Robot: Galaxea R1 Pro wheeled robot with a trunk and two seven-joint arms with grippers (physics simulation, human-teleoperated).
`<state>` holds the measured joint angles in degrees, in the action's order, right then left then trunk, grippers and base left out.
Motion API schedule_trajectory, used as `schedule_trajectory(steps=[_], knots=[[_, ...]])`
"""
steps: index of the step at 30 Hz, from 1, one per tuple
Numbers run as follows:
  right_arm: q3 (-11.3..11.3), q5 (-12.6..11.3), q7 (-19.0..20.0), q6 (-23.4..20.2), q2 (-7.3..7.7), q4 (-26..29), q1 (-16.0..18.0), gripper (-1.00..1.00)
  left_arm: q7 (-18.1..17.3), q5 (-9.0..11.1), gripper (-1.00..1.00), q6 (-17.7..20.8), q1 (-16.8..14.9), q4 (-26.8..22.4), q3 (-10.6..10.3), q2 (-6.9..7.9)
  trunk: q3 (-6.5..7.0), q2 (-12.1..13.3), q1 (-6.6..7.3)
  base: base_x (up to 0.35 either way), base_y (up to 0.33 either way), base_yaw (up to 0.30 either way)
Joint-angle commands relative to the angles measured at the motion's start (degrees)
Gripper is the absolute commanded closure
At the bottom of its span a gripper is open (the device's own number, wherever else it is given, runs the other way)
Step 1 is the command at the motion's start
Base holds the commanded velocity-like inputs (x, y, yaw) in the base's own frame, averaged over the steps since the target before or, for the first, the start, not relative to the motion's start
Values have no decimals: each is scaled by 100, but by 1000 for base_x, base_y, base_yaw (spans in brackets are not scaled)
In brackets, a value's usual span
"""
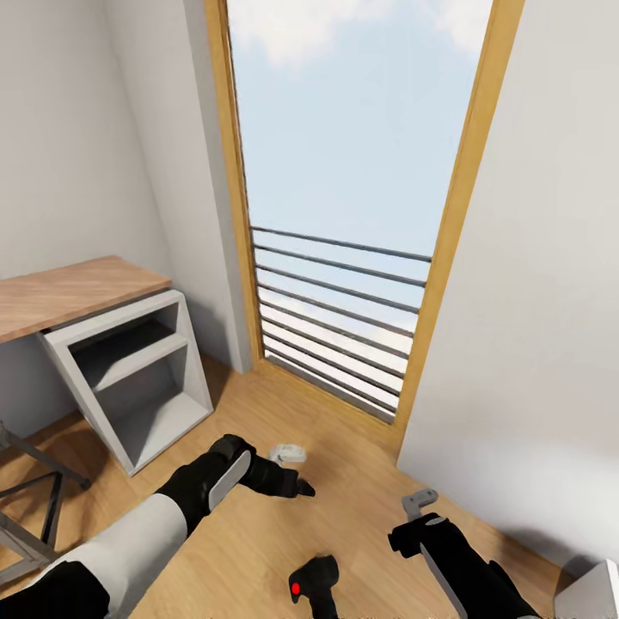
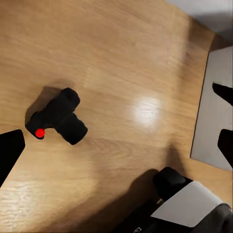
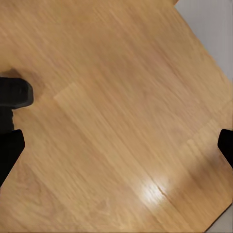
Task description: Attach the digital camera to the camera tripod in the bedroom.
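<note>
The digital camera (image 1: pixel 314 585) lies on the wood floor between my two arms, its red button (image 1: pixel 295 589) facing up. The left wrist view looks down on the digital camera (image 2: pixel 58 116), off to one side of the open left gripper (image 2: pixel 116 141). My left gripper (image 1: pixel 297 471) hovers above the floor just beyond the camera. The right gripper (image 1: pixel 411 520) hangs open to the camera's right, and a black edge of the camera (image 3: pixel 14 92) shows beside the right gripper (image 3: pixel 116 145). Grey metal legs with a black foot at the far left look like the camera tripod (image 1: pixel 52 468); its head is out of view.
A tall wood-framed window (image 1: pixel 344 223) with a railing stands straight ahead. A wooden desk top (image 1: pixel 69 292) rests on a white cube shelf (image 1: pixel 129 378) at the left. A grey wall (image 1: pixel 533 301) closes the right side, and a white box corner (image 1: pixel 593 593) sits at the bottom right.
</note>
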<state>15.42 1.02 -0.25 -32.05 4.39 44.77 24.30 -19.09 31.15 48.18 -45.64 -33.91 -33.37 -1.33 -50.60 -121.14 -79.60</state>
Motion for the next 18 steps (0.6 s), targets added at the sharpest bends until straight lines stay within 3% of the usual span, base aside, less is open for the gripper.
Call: schedule_trajectory(steps=[1, 2, 3, 6, 7, 9, 10, 13, 14, 18], knots=[[17, 8, -2, -45, 11, 87, 2, -100, 68, 0, -100, 13, -14, 1, 345, -44, -24, -44, -22, 0, 0, 0], [13, 4, -2, -54, 16, 164, 1, -100, 192, 13, -100, 12, -20, 2, 696, -112, -42, -84, -44, 0, 0, 0], [13, 4, -2, -54, 16, 164, 1, -100, 192, 13, -100, 12, -20, 2, 696, -112, -60, -124, -66, 0, 0, 0], [-2, -14, -1, -74, 29, 353, -34, -100, 683, 51, -100, -50, -10, 9, 1709, -350, -114, -245, -132, 0, 0, 0], [-2, -14, -1, -74, 29, 353, -34, -100, 683, 51, -100, -50, -10, 9, 1709, -350, -132, -285, -153, 0, 0, 0], [-12, -24, -1, -93, 34, 427, -67, -100, 995, 82, -100, -241, 25, 11, 2298, -483, -167, -365, -197, 0, 0, 0], [-12, -24, -1, -93, 34, 427, -67, -100, 995, 82, -100, -241, 25, 11, 2298, -483, -185, -405, -219, 0, 0, 0], [-21, -36, -1, -146, 39, 492, -96, -100, 1335, 237, -100, -652, 94, 31, 2918, -643, -239, -525, -285, 0, 0, 0], [-21, -36, -1, -146, 39, 492, -96, -100, 1335, 237, -100, -652, 94, 31, 2918, -643, -257, -565, -307, 0, 0, 0], [-29, -48, -1, -197, 42, 533, -118, -100, 1667, 842, -100, -1086, 149, 151, 3313, -733, -329, -726, -395, 0, 0, 0]])
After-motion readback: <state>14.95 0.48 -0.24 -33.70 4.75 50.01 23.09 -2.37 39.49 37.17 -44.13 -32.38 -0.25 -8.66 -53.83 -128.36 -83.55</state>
